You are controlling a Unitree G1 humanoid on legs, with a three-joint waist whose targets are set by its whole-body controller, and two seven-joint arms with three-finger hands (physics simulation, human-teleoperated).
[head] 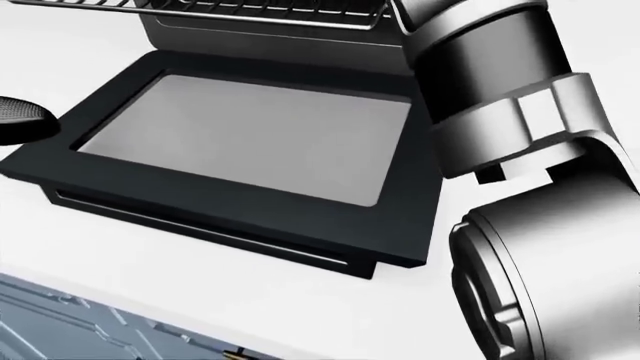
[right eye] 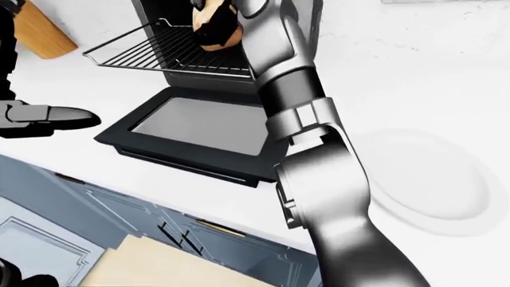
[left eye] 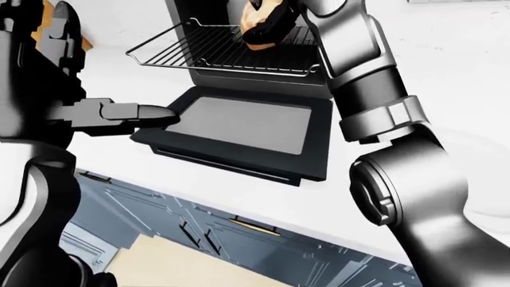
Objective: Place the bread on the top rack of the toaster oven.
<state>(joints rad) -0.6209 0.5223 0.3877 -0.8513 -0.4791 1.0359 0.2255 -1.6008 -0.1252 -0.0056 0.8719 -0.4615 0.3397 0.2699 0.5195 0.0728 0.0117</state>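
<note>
The white surface (right eye: 414,72) carries the toaster oven (left eye: 239,66), its door (left eye: 239,128) folded down and the top rack (left eye: 215,51) slid out. The right hand (left eye: 275,18) pinches the bread (left eye: 259,30) directly over the rack's right part, so lowering remains. The left hand (left eye: 131,113) hovers spread beside the door.

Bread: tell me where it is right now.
The bread is at the top centre of the left-eye view, held in the right hand just over the pulled-out wire rack, above the open oven door.
</note>
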